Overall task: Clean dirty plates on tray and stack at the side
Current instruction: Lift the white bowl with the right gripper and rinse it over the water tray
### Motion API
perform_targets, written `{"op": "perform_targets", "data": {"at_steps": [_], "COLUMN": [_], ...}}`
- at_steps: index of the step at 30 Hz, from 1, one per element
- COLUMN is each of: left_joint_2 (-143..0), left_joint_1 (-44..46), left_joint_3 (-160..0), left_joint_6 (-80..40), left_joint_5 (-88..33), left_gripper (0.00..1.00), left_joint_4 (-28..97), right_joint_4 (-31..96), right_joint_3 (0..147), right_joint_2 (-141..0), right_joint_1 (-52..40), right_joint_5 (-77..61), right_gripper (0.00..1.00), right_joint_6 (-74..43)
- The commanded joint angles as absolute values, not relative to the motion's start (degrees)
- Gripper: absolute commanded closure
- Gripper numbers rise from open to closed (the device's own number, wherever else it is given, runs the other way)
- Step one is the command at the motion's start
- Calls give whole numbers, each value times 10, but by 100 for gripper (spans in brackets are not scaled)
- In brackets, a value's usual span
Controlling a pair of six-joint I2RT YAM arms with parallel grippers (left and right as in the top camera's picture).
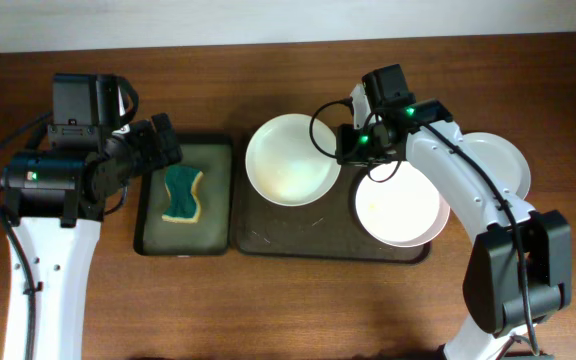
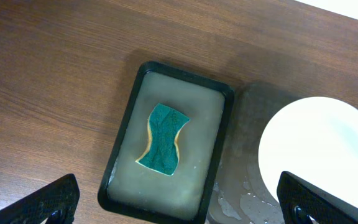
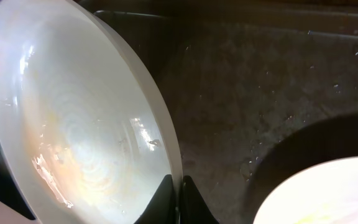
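Three white plates show overhead. One plate (image 1: pixel 290 160) is over the left part of the dark-brown tray (image 1: pixel 298 240); my right gripper (image 1: pixel 348 148) is shut on its right rim. In the right wrist view the fingers (image 3: pixel 179 198) pinch that rim, and the plate (image 3: pixel 79 124) looks wet and tilted. A second plate (image 1: pixel 400 205) lies on the tray's right part. A third plate (image 1: pixel 503 160) lies on the tabletop to the right of the tray, partly hidden by the right arm. My left gripper (image 1: pixel 163 143) is open and empty, above the narrow tray's top left corner.
A green sponge (image 1: pixel 182 194) lies in the narrow dark tray (image 1: pixel 148 235) left of the brown tray, also seen in the left wrist view (image 2: pixel 162 139). Water drops lie on the brown tray (image 2: pixel 247 199). Bare wood tabletop (image 1: pixel 268 310) surrounds both trays.
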State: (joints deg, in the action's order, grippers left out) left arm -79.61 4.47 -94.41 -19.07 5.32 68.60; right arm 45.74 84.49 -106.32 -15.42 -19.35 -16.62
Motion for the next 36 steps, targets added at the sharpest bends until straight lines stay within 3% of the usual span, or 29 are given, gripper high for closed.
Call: {"op": "perform_targets", "data": {"at_steps": [1,15,25,36], "left_joint_2": [-790,-790,-790,-790], "left_joint_1": [42,42,42,42], "left_joint_3": [-948,-948,-948,-948], "left_joint_6": [-186,-185,-186,-186], "left_joint_5": [49,49,49,49], "left_gripper": [0,0,0,1], "left_joint_4": [687,687,687,687], "right_joint_4": [450,325,268,200], "right_joint_3": [866,866,866,866], "right_joint_2": [-1053,-1056,-1058,-1058], "right_joint_1": [-185,-354,-426,-506], "right_joint_5": [-166,-22,89,284], "right_gripper": [96,96,96,96], "right_joint_6": [-190,-222,-221,-108]}}
